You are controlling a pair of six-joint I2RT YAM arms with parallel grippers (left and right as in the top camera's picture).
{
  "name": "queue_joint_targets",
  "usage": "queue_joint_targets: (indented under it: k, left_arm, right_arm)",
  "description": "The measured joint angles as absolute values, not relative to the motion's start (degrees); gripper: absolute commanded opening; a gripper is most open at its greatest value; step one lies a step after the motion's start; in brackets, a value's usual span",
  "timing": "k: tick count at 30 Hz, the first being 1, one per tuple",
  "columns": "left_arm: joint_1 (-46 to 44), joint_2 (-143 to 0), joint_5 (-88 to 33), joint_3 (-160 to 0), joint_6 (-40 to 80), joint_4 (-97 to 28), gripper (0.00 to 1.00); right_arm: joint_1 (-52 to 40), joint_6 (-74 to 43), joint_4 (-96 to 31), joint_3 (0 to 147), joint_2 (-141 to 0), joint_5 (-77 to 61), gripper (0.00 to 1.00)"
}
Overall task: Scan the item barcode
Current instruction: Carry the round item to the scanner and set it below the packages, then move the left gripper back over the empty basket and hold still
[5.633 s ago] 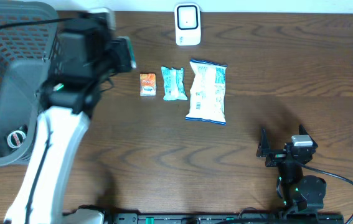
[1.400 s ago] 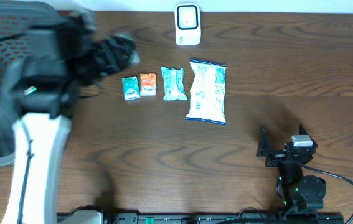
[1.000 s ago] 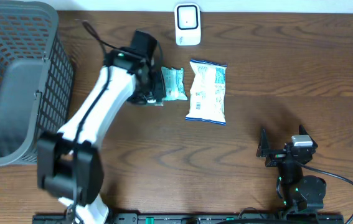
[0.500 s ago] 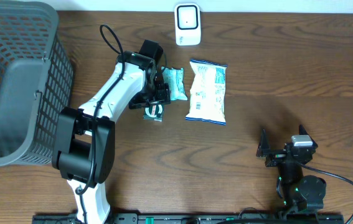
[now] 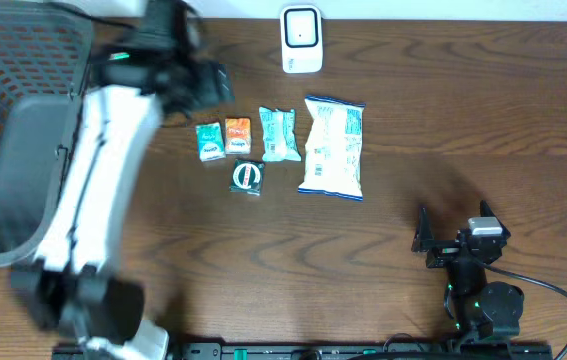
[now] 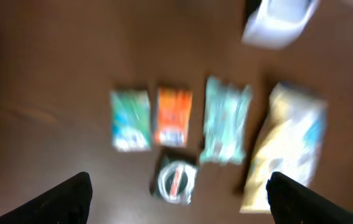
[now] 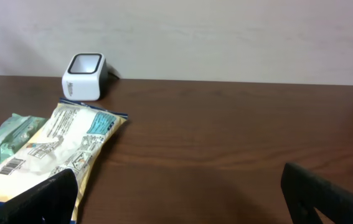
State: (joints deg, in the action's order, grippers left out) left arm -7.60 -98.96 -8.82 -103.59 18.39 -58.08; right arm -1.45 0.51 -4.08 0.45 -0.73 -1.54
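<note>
A small square black packet with a round white print lies on the table just below the orange packet. In a row with it are a teal packet, a green packet and a large chip bag. The white scanner stands at the back edge. My left gripper, blurred with motion, hangs open and empty above the items, up and left of them. My right gripper rests open at the front right, holding nothing.
A grey mesh basket fills the far left of the table, close to the left arm. The right arm's base and cable sit at the front right edge.
The left gripper set the square black packet down below the orange packet, opened, and swung up and left towards the basket. The right arm has not moved.
</note>
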Motion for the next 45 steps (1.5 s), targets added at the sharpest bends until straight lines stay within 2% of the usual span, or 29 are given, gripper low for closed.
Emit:
queue_joint_targets:
  k: [5,7,12,17,27,28,29,45]
  left_arm:
    - [5.0,-85.3,-8.2,-105.4,17.9,-56.9,0.89]
    - [13.8,-81.4,-7.3,-105.4,18.0,-57.0,0.89]
    - [29.5,-80.9,-6.8,-105.4,17.9,-57.4,0.89]
    - [39.7,-83.7,-6.5,-104.4,18.0,-60.6,0.89]
    - [44.3,-98.3,-6.3,-101.9,14.7,-61.9,0.89]
    - [44.7,-99.0,-6.3,-101.9,14.6,-62.0,0.98]
    - [45.2,-100.0,-6.3,-101.9,14.5,-62.3,0.98]
    - [45.4,-100.6,-7.8,-101.8,18.4,-69.0,0.98]
  right_arm:
    - [-1.5,0.5,-4.1,0.4,-0.7,-1.5,0.99]
    - [-1.5,0.5,-4.1,0.4,-0.7,-1.5,0.99]
    - [-1.5,0.5,-4.1,0.4,-0.7,-1.5,0.99]
    - [-1.5,0.5,-4.1,0.4,-0.7,-1.5,0.99]
    - [-1.5,0.5,-4.1,0.4,-0.7,-1.5,0.99]
    - [-1.5,0.5,-4.1,0.4,-0.7,-1.5,0.99]
    - [-1.5,0.5,-4.1,0.4,-0.7,-1.5,0.99]
    - [-1.5,0.5,-4.1,0.4,-0.7,-1.5,0.99]
